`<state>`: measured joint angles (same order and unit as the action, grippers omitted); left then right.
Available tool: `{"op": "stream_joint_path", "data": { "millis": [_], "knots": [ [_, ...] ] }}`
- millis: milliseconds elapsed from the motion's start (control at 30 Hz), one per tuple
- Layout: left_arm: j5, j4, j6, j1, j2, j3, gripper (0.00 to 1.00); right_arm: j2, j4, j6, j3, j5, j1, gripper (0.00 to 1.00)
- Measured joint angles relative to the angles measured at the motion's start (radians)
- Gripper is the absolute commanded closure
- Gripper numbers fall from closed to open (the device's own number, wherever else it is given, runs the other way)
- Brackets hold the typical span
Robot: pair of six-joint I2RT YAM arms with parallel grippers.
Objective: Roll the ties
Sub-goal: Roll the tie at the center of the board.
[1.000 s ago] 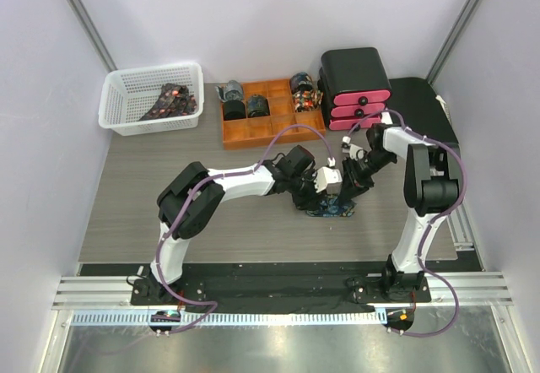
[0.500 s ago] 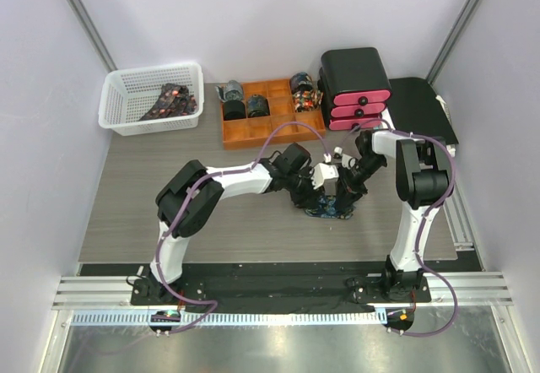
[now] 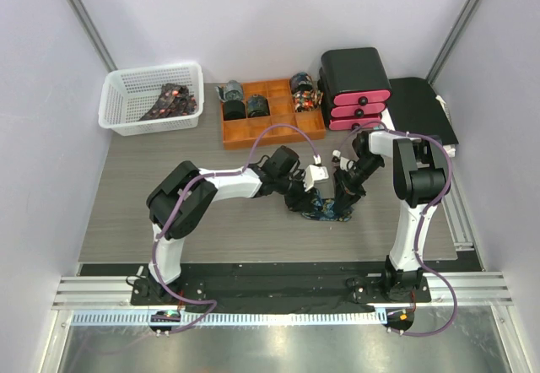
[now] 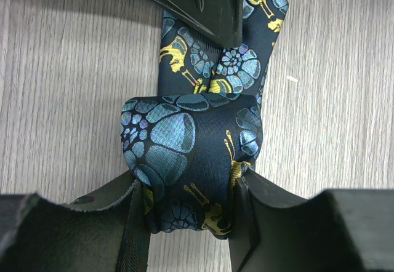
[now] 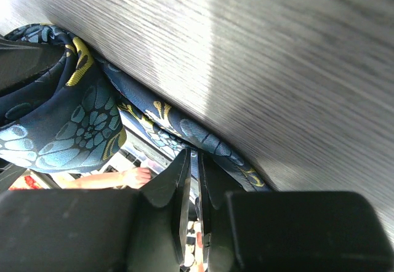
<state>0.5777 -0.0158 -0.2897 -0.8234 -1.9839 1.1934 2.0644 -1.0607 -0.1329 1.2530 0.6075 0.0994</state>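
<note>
One dark navy tie (image 3: 326, 211) with teal and gold patterns lies on the grey table, partly coiled. My left gripper (image 3: 310, 196) is shut on the coil (image 4: 184, 155), its fingers (image 4: 132, 216) pressing both sides of the roll. The tie's loose tail (image 4: 184, 56) runs away from the roll, under a black finger of the right gripper (image 4: 203, 1). My right gripper (image 3: 343, 194) sits just right of the roll, tilted low. Its jaws (image 5: 194, 158) are nearly together and pinch the edge of the tail (image 5: 203, 140).
A white basket (image 3: 126, 103) with unrolled ties (image 3: 173, 99) stands at the back left. An orange divided tray (image 3: 270, 127) holds rolled ties (image 3: 232, 94). A black and pink drawer box (image 3: 354, 82) and a black pad (image 3: 422, 103) are at the back right.
My right gripper moved lower, and its jaws narrowed. The left gripper and the roll stayed about where they were.
</note>
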Motion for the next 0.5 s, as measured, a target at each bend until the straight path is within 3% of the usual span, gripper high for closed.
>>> {"op": "stream_joint_path", "data": {
  "millis": [133,500],
  "knots": [
    [-0.006,-0.004,0.0,0.0,-0.001,0.003,1.0,0.0,-0.001,0.0,0.0,0.0,0.0,0.84],
    [-0.09,0.006,0.026,-0.006,-0.002,0.005,1.0,-0.004,-0.006,-0.023,0.019,0.032,-0.014,0.74]
  ]
}}
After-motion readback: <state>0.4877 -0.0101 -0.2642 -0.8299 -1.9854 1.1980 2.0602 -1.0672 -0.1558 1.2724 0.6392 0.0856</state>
